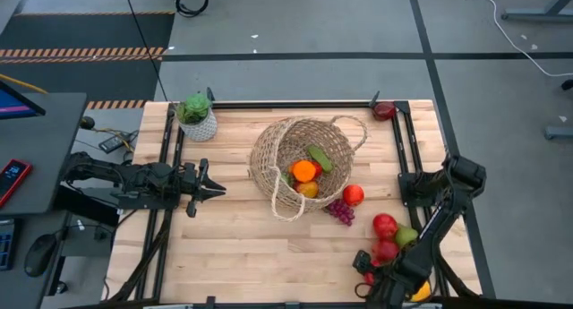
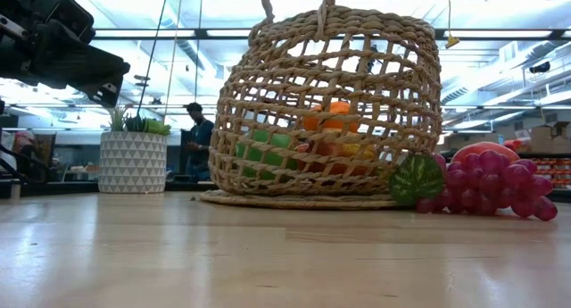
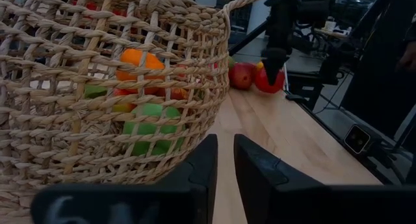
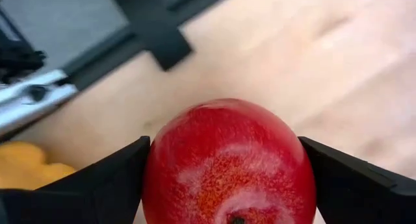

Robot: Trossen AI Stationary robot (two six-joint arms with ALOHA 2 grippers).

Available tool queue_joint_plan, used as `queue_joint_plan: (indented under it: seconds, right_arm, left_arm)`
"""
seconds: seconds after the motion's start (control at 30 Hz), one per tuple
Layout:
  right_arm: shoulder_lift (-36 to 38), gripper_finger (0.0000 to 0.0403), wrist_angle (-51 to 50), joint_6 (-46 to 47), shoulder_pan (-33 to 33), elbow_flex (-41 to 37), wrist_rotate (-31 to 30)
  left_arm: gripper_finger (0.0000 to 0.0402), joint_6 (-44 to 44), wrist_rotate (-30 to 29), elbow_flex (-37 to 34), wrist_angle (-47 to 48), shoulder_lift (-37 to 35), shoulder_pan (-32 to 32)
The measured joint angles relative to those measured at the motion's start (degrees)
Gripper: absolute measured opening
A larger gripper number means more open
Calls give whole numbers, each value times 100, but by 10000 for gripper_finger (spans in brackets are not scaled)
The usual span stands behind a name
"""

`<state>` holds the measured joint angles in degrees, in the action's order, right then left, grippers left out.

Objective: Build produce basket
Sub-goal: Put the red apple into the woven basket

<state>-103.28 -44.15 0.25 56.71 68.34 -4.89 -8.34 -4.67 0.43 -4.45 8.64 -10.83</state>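
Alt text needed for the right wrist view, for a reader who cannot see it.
A red apple fills the frame between the right gripper's two dark fingers, which touch its sides, above the wooden table. Something yellow sits at the edge.

I saw even, bright overhead light; ceiling strips glared behind the basket [image 2: 330,107], and the red apple [image 4: 229,165] filled my right wrist view, blurred.

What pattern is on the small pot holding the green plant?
The pot is white with a grey triangle pattern, best seen in the low view.
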Motion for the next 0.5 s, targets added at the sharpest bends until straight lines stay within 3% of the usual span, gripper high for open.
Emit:
queue_joint_plan:
  seconds: [0.5]
  right_arm:
    - [345, 370, -779, 560, -746, 2, 14]
  left_arm:
    - [61, 0, 0, 0, 1, 0, -2]
